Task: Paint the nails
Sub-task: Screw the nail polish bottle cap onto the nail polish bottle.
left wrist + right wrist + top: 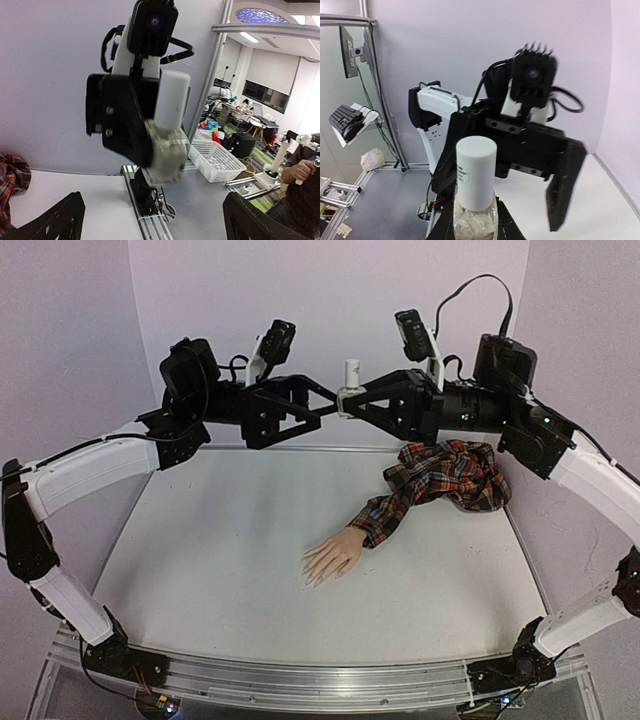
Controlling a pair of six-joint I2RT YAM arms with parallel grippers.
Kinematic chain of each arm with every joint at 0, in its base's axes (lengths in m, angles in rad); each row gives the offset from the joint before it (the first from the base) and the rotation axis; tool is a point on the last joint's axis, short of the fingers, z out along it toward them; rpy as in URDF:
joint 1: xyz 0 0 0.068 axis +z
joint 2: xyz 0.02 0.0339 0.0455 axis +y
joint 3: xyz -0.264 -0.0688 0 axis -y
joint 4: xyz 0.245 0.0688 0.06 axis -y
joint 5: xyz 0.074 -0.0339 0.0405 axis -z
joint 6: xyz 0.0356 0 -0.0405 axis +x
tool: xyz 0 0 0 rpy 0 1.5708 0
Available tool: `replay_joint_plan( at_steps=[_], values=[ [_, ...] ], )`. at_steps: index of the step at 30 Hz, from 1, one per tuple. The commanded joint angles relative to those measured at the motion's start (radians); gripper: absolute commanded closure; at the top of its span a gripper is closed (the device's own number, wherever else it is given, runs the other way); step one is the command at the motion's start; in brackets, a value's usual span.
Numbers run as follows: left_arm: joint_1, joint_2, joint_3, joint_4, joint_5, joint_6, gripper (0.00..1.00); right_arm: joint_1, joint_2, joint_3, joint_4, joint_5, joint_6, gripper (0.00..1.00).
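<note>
The white worktop [220,570] takes most of the top view. Above its far part, the 2 arms are lifted and bent toward each other: the left arm [90,475] comes from the left side and the right arm [590,475] from the right side. Their ends almost meet in the air, in front of the back wall.

A red plaid sleeve [440,480] lies in a heap at the far right of the worktop, and from it a narrow part runs to the middle. At its end is the mannequin hand [335,555], flat on the worktop, palm down, pointing to the near left.

The left fingers [57,220] are spread wide and hold nothing; they stand just beside the bottle, apart from it. The right fingers [385,405] are closed around a small bottle [476,215], which stands upright with its white cap [476,172] on top.

The nails [312,575] are at the tips of the mannequin hand, far below both arms. They are too small to see clearly.
</note>
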Motion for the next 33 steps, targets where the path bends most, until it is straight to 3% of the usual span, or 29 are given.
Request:
replay_joint_plan(
  at_steps=[1, 8, 12, 19, 33],
  values=[
    [-0.011, -0.128, -0.064, -0.176, -0.194, 0.165, 0.0, -0.006, -0.077, -0.071, -0.026, 0.269, -0.116, 1.0],
    [-0.071, -0.168, -0.066, -0.227, -0.802, -0.076, 0.11, 0.034, -0.094, -0.13, -0.067, 0.625, -0.177, 1.0],
    [-0.178, -0.1, 0.03, -0.317, -1.021, 0.013, 0.12, 0.073, -0.06, -0.106, -0.081, 0.738, -0.196, 1.0],
    [-0.209, -0.031, 0.094, -0.336, -1.11, 0.069, 0.24, 0.109, -0.013, -0.047, -0.119, 0.806, -0.212, 1.0],
    [-0.218, 0.03, 0.166, -0.366, -1.095, 0.051, 0.47, 0.142, 0.022, 0.003, -0.159, 0.84, -0.251, 1.0]
  ],
)
